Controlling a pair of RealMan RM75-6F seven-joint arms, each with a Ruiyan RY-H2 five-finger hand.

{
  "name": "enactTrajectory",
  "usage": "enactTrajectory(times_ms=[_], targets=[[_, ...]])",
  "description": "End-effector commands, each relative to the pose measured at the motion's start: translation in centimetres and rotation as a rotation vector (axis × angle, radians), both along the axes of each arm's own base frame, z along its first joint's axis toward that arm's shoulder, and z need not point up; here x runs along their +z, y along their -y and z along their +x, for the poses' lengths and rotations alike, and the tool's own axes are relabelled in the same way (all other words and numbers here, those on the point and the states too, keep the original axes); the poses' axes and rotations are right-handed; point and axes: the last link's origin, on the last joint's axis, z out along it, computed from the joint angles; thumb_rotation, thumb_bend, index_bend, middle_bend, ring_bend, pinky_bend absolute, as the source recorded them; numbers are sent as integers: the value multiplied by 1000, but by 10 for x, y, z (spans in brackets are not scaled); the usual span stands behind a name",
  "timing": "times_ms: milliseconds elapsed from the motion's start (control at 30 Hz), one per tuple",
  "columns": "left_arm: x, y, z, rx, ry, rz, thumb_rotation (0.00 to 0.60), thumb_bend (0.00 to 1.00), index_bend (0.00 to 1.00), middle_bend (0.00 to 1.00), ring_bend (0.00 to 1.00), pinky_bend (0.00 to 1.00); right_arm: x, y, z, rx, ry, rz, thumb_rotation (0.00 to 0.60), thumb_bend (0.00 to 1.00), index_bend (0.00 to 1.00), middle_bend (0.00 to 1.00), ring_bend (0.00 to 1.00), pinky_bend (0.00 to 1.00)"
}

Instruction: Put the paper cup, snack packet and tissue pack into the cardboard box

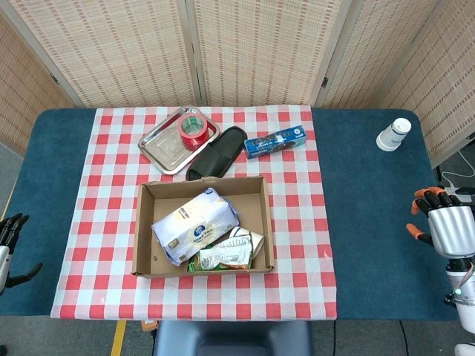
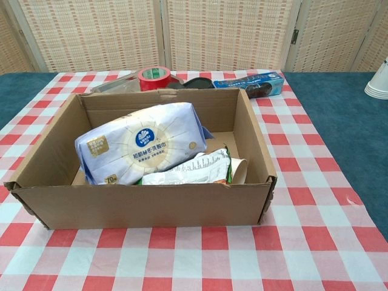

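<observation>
Open brown cardboard box (image 1: 145, 230) holds white-blue tissue pack (image 1: 194, 223), green snack packet (image 1: 223, 256) and a paper cup (image 2: 237, 170) tucked beside; both hands (image 1: 447, 228) (image 1: 9, 245) empty, left fingers spread, right fingers half curled, well apart from box.

Right hand (image 1: 450, 228) has a silver ribbed back and black fingers (image 1: 433, 196) tipped orange; left hand (image 1: 9, 241) black.

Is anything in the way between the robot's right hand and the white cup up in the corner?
Nothing visible. Only bare blue table lies between the right hand and the paper cup, which stands alone.
</observation>
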Motion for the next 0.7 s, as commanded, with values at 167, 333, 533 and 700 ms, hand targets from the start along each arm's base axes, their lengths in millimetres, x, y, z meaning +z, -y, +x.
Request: enactTrajectory(times_ms=[167,333,533,700], targets=[[-4,-2,-1,4,-12,-16,600,213,0,0,0,47,3,5,2,4,-3,-2,600,0,593,367,289,486],[-3,-2,0,1,-7,-4,600,214,0,0,0,47,2,8,3,10,5,10,600,0,593,367,282,486],[-3,-2,-1,4,-7,-5,600,213,0,0,0,47,-3,11,2,0,19,24,600,0,590,367,282,486],[-2,-2,-1,2,-4,1,600,213,0,0,0,47,-9,10,-4,-49,28,65,600,0,366,311,159,284]])
